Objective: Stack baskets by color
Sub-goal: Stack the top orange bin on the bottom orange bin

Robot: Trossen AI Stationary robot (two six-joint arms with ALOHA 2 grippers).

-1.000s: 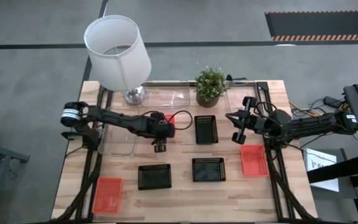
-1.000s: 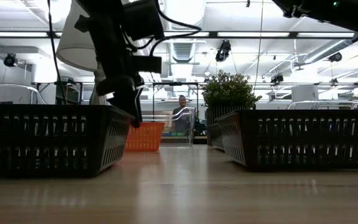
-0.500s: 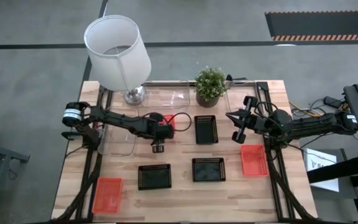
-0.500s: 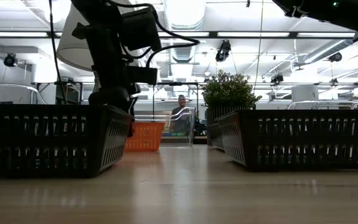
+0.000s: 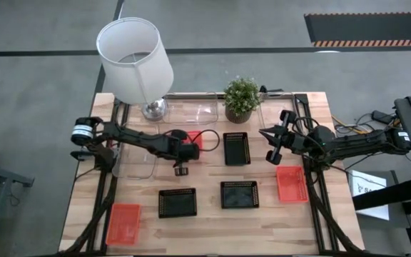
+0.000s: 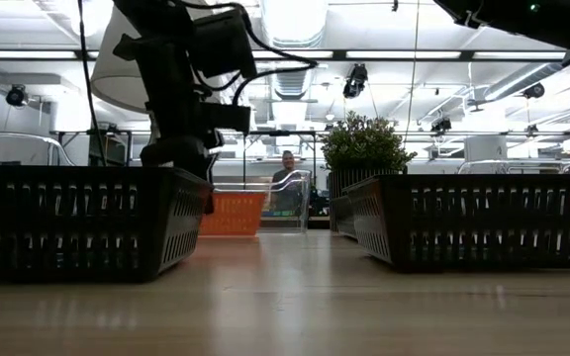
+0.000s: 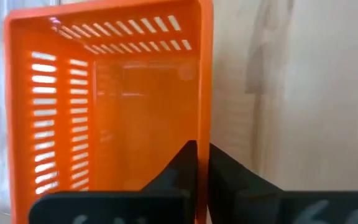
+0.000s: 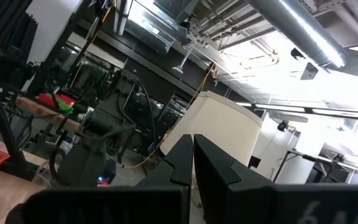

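Note:
A red-orange basket (image 5: 195, 137) rests flat on the table just left of centre, and my left gripper (image 5: 189, 147) is shut on it. It fills the left wrist view (image 7: 104, 106) and shows far off in the low view (image 6: 232, 214). Two more red-orange baskets lie at the near left (image 5: 125, 223) and at the right (image 5: 291, 183). Black baskets sit at the centre (image 5: 236, 148), near left (image 5: 177, 202) and near centre (image 5: 239, 193). My right gripper (image 5: 273, 146) hangs shut and raised at the right, holding nothing. My left gripper pinches the basket's long side wall (image 7: 204, 134) between its two fingers, one finger (image 7: 182, 171) inside the basket and the other (image 7: 232, 180) outside. The fingers slant down from the table's left, astride the rim. The basket's bottom lies on the table.
A white lamp (image 5: 134, 61) and a potted plant (image 5: 242, 96) stand at the far edge. Clear baskets (image 5: 135, 160) lie at the far middle (image 5: 191, 111) and under my left arm. Bare wood shows along the near edge between the baskets.
My left gripper has shut on the red-orange basket's side wall, shifting its place slightly. The basket has moved a little to the right.

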